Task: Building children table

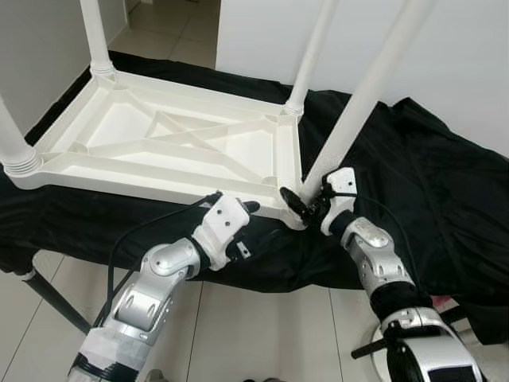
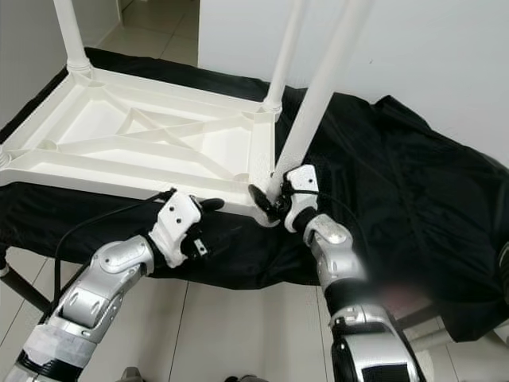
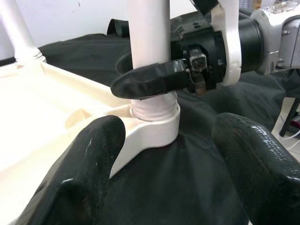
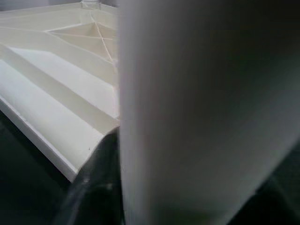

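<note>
The white tabletop (image 1: 159,139) lies upside down on a bench draped in black cloth (image 1: 413,175), its ribbed underside facing up. Legs stand up from its corners: one at the far left (image 1: 94,36), one at the far right (image 1: 312,52), one at the near left (image 1: 12,139), and the near-right leg (image 1: 362,99), which leans away to the right as it rises from its corner socket (image 3: 154,124).

The right end effector (image 1: 306,200) is at the base of that near-right leg, just above the socket. Its black fingers (image 3: 150,79) are wrapped around the leg, clamped on it; in the left wrist view one finger crosses the front of the white tube right above the threaded collar. The right wrist view is close up against the leg (image 4: 197,112), pale and blurred, with the tabletop's ribs (image 4: 70,56) running off beside it.

The left end effector (image 1: 248,208) sits at the near long edge of the tabletop, just left of the same corner, aimed at the socket. Its two fingers (image 3: 82,173) are spread wide apart and hold nothing; the socket and the cloth show between them. A black cable (image 1: 151,227) loops from the left wrist back along the silver arm.

Below the bench edge there is pale tiled floor (image 1: 262,334), and a dark bench leg (image 1: 56,302) slants down at the left. A white wall (image 1: 461,72) stands behind the bench.
</note>
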Tool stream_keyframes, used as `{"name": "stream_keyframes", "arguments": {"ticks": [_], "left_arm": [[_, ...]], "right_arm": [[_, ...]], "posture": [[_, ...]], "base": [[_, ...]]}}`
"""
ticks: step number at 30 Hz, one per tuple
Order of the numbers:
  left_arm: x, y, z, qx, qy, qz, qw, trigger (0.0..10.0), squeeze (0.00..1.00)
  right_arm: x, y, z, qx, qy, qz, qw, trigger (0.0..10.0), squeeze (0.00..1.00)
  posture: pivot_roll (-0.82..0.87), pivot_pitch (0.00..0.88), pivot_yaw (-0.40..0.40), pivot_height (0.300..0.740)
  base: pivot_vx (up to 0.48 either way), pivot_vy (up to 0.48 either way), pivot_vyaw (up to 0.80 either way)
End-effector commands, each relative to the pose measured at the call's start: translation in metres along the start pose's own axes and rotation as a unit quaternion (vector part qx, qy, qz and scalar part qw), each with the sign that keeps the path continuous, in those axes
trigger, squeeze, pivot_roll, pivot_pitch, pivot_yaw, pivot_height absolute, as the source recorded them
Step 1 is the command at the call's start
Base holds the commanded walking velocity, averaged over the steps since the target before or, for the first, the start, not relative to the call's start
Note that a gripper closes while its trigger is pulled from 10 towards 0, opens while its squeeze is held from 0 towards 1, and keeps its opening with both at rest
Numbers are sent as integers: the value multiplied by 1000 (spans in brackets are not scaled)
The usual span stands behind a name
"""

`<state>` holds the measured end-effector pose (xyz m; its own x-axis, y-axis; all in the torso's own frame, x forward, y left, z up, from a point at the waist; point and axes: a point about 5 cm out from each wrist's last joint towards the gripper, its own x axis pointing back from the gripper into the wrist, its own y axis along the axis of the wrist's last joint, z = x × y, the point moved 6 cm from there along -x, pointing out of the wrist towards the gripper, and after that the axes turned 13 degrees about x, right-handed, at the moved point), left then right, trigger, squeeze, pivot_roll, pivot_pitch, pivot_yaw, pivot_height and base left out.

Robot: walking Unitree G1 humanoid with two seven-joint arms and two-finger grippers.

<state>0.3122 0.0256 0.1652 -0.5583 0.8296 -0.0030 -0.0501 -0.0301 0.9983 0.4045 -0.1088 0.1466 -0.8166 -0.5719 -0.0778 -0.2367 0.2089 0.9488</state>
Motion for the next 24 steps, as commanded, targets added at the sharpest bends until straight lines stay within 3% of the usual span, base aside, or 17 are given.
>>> {"name": "stream_keyframes", "arguments": {"ticks": [1,9,10,16,24], "left_arm": [[-2,-1,-3,-1,-7,-1,1000,10000,0],[-2,-1,-3,-1,-6,-1,1000,10000,0],[-2,-1,-3,-1,-7,-1,1000,10000,0],[-3,-1,-3,0,-8,-1,1000,10000,0],[-2,-2,-5,2,-12,0,1000,10000,0]], "right_arm": [[1,-6,6,7,22,10,1000,0,0],[7,-16,4,-11,23,18,1000,0,0],[8,-17,4,-13,20,19,1000,10000,0],[9,-15,2,-39,5,7,999,10000,0],[12,-14,-14,-70,-82,17,994,10000,0]], "posture": [[101,50,-154,740],[98,50,-153,740],[95,51,-153,740],[94,53,-150,740],[85,58,-147,740]], "base": [[0,0,0],[0,0,0],[0,0,0],[0,0,0],[0,0,0]]}}
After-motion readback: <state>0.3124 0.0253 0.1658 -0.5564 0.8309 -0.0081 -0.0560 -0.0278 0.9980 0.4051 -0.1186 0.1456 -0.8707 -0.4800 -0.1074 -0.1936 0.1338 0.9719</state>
